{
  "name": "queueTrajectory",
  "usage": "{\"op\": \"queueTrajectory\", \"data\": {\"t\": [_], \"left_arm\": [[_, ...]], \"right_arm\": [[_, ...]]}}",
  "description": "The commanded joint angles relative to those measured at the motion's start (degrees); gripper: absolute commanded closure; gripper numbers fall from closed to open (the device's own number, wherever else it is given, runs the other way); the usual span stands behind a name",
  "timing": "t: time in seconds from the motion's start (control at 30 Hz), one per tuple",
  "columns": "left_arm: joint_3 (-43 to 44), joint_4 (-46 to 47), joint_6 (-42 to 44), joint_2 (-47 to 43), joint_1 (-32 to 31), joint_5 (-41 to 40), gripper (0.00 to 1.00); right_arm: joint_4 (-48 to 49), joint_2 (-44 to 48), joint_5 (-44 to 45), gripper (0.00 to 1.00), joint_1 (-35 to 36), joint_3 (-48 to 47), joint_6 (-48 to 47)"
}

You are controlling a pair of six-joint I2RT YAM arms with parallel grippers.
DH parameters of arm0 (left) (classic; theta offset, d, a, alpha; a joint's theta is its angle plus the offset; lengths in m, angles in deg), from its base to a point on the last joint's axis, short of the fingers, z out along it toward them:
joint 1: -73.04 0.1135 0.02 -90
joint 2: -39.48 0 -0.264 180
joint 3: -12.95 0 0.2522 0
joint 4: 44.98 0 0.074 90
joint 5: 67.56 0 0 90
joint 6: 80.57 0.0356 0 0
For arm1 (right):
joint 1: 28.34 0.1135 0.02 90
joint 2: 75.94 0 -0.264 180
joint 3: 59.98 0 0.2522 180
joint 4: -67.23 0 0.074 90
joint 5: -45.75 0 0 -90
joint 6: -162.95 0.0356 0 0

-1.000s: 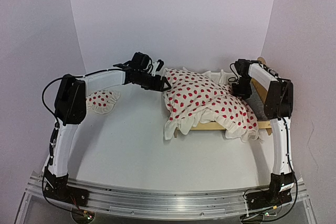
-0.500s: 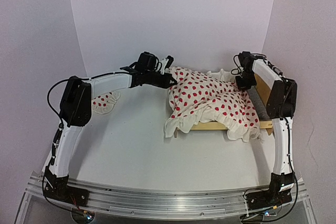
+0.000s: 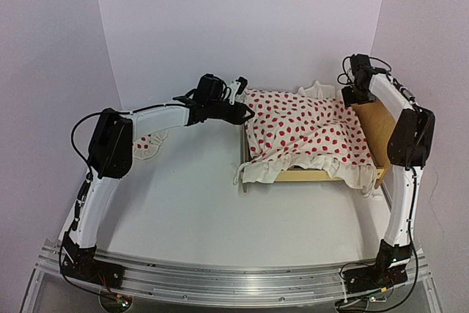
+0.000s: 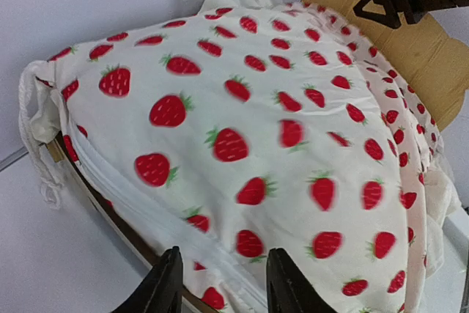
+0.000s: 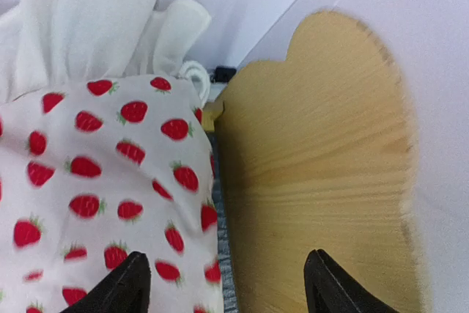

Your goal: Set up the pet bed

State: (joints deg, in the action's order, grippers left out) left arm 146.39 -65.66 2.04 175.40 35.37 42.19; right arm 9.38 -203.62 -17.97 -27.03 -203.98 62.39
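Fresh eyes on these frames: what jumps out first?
A white strawberry-print ruffled blanket drapes the light plywood pet bed at centre right, leaving mainly its scalloped headboard bare. Both arms arch to it: left gripper at the blanket's left edge, right gripper above the headboard's far end. A small matching pillow lies behind the left arm.

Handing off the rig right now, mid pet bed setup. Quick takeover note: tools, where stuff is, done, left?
Tools: left tool open and empty, at the blanket's left edge toward the far corner. Right tool open and empty, over the line where blanket meets headboard.
Things: bed on the right half of the table, headboard at its right end. Pillow on the table left of the bed, partly hidden by the left arm.
Done: blanket spread over the bed, ruffle hanging over the near rail.
Left: probably the pillow onto the bed; maybe tidy the bunched near-left corner.
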Motion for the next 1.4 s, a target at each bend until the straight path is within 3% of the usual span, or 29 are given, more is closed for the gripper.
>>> {"op": "queueTrajectory", "data": {"t": [0.0, 0.13, 0.33, 0.43, 0.57, 0.73, 1.03, 1.23, 1.37], "left_arm": [[2.08, -2.46, 1.49, -1.99, 0.32, -6.00, 0.49], [1.88, -8.73, -4.16, -2.76, 0.16, -10.93, 0.39], [-1.23, -11.51, -8.24, -1.44, -2.28, -9.33, 0.36], [-1.90, -10.45, -8.53, -0.50, -3.24, -9.77, 0.36], [-1.49, -11.00, -9.43, 1.00, -3.41, -11.47, 0.45], [-2.39, -11.93, -11.61, 1.64, -3.46, -13.44, 0.55], [-4.27, -18.49, -16.71, 0.30, -2.30, -18.07, 0.85], [-12.03, -22.36, -18.10, -6.58, 3.55, -16.17, 0.89], [-18.87, -23.86, -13.76, -12.92, 8.96, -17.32, 0.91]], "right_arm": [[-0.12, 7.61, -2.24, 0.18, -0.27, 6.88, 0.82], [-3.12, 15.77, -8.39, 0.21, 0.12, 15.06, 4.88], [-3.57, 28.09, -25.66, 0.26, 6.49, 33.60, 5.25], [-3.47, 30.89, -25.82, 0.27, 12.07, 40.38, 6.04], [-3.47, 30.02, -27.38, 0.31, 15.15, 45.37, 9.81], [-3.47, 25.59, -28.42, 0.36, 17.77, 46.77, 14.24], [-2.89, 17.30, -28.99, 0.39, 25.56, 42.64, 17.15], [-2.88, 12.99, -29.73, 0.40, 31.42, 37.57, 18.98], [-2.90, 10.65, -31.33, 0.41, 35.67, 34.28, 20.17]]}}
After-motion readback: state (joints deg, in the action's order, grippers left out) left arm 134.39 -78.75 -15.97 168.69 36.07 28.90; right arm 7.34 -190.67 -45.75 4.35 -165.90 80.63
